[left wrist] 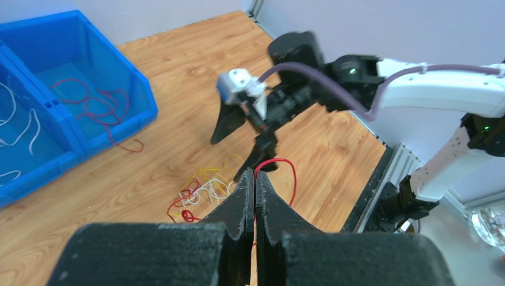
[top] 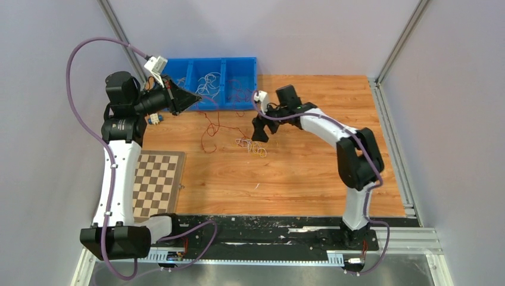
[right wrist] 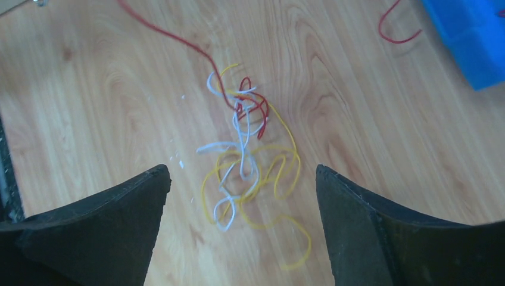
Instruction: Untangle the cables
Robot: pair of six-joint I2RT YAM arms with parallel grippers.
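Note:
My left gripper (left wrist: 255,177) is shut on a red cable (left wrist: 290,168) that loops out of its tips. In the top view the left gripper (top: 192,99) is raised beside the blue bin, and the red cable (top: 209,126) hangs from it down to the table. A small tangle of white, yellow and red cables (right wrist: 241,132) lies on the wood. Just above this tangle (top: 254,146) hovers my right gripper (right wrist: 243,174), open wide with nothing between its fingers. The red strand (right wrist: 178,39) runs from the tangle away to the upper left.
A blue three-compartment bin (top: 238,60) stands at the back, with white cables in the middle compartment and red ones in the right, one trailing over its edge (left wrist: 122,143). A checkerboard (top: 156,185) lies front left. Grey walls close in both sides.

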